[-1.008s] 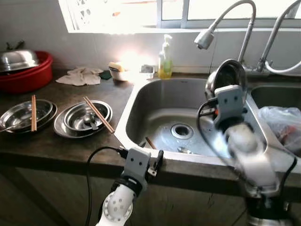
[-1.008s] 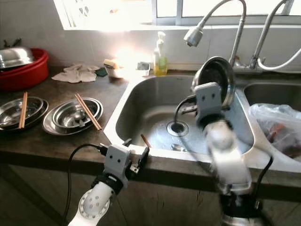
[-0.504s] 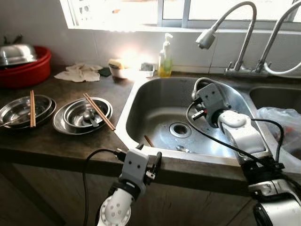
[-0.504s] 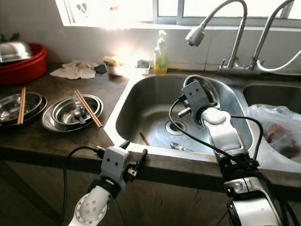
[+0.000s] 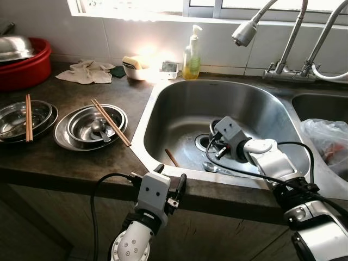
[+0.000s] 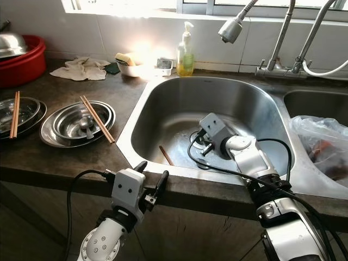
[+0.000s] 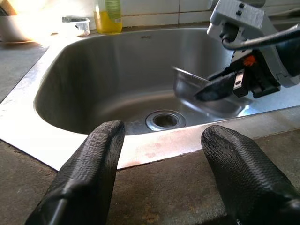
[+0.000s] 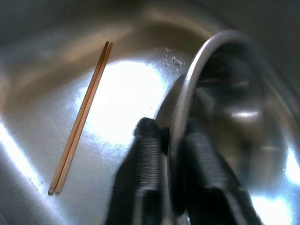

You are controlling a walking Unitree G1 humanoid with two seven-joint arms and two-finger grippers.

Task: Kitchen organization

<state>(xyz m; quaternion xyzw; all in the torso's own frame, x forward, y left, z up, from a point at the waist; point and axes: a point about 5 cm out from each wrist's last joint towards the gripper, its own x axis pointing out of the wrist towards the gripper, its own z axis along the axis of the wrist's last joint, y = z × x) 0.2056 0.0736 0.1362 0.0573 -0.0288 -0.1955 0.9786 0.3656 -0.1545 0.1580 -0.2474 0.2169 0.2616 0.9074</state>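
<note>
Steel bowl (image 8: 225, 117) in right hand (image 8: 166, 154), one chopstick pair (image 8: 80, 117) beside.

The steel bowl (image 8: 225, 117) in the right tool's (image 8: 168, 140) grip is blurred and runs off the wrist picture's edge; in the head views the tool's housing hides most of it. The red basin (image 5: 24, 65) and the plastic bag (image 5: 326, 138) are cut off at the picture edges. The contents of the small dish (image 5: 136, 68) include a yellow sponge, visible beside the window glare.
</note>
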